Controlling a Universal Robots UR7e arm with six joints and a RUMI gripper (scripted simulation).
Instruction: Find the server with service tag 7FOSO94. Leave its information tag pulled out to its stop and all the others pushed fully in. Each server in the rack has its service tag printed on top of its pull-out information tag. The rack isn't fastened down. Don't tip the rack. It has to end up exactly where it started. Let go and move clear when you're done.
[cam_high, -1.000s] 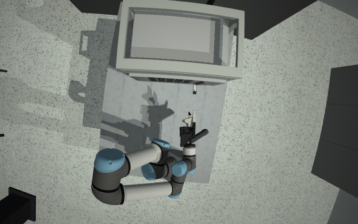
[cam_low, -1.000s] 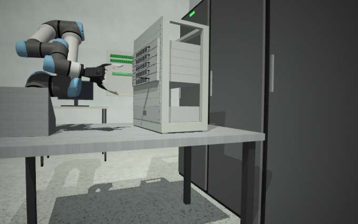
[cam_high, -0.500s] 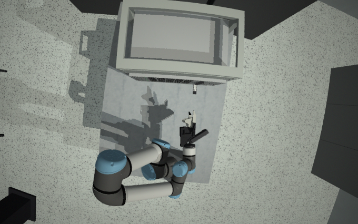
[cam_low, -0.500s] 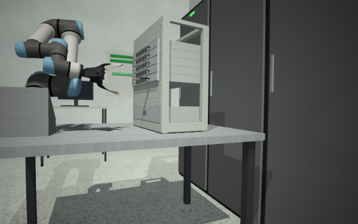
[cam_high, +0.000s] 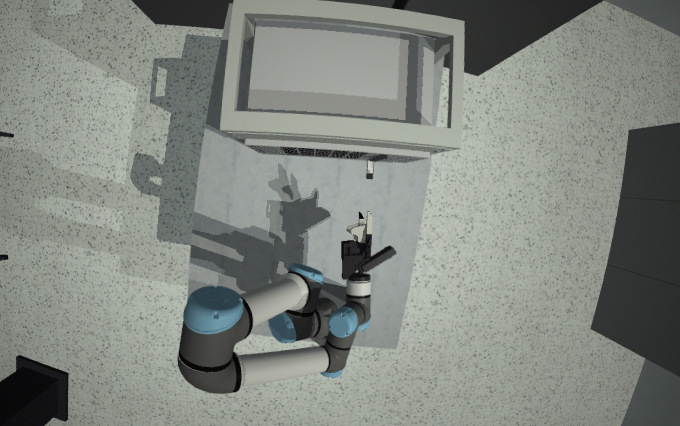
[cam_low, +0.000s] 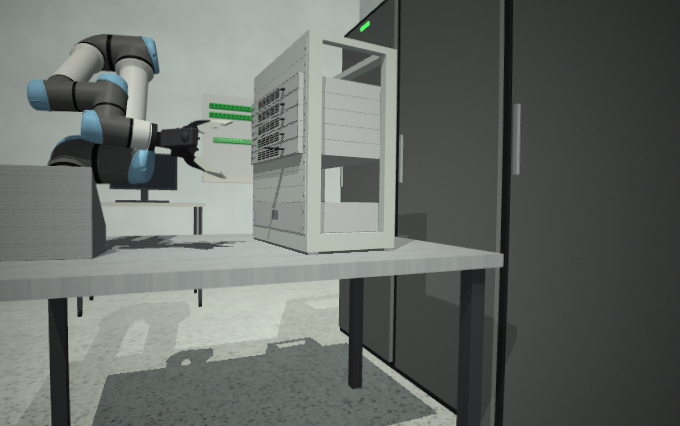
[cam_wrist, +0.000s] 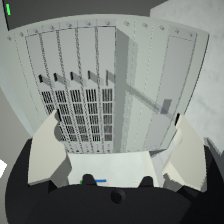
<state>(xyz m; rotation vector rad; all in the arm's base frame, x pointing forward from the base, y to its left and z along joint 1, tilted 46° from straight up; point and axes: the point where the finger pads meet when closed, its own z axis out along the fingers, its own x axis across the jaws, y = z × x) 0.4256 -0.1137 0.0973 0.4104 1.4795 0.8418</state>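
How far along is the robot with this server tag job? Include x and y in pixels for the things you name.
Apparently done: the rack (cam_high: 341, 122) (cam_low: 315, 150) (cam_wrist: 125, 22) stands upright, and one information tag (cam_high: 369, 169) sticks out from its front; whose it is, I can't read.
In hand: nothing; the end effector (cam_high: 365, 215) (cam_low: 225, 149) (cam_wrist: 118, 111) is open, short of the rack.
Left, as far as I can judge: confirming the service tag and the pull-out stop.

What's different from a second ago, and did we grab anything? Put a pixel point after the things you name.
The gripper (cam_high: 365, 214) (cam_low: 227, 149) (cam_wrist: 118, 111) has tilted slightly upward as the wrist behind it sank a little. Nothing was grabbed or released; the jaws stay open. The rack (cam_high: 341, 121) (cam_low: 313, 150) (cam_wrist: 200, 55) shows no visible shift.
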